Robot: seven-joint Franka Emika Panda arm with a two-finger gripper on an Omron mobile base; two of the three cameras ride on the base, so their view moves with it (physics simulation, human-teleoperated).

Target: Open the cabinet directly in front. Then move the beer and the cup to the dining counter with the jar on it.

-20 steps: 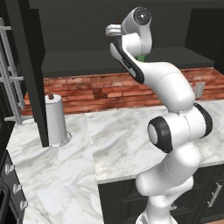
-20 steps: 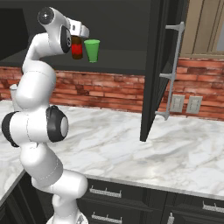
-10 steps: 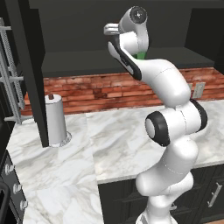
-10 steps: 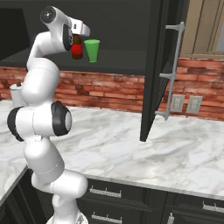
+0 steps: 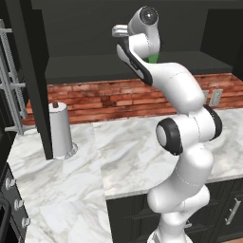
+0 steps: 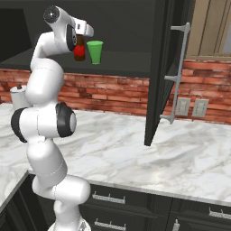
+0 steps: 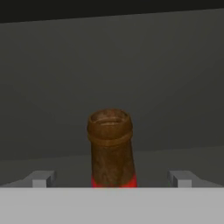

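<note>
Spread two-finger gripper point(image 7: 112, 178) straddles dark brown red-labelled beer bottle point(image 7: 110, 146) centre frame; bright green tumbler cup point(image 6: 95, 52) just beside, black open cabinet door point(image 6: 158, 72) at right.

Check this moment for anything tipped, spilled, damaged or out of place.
Nothing stands out. The beer and the cup stand upright side by side on the open cabinet shelf, and the open fingers flank the bottle's neck without touching it.

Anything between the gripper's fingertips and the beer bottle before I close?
Nothing. In the hand view the beer stands centred between the open gripper tips, with bare gaps either side.
</note>
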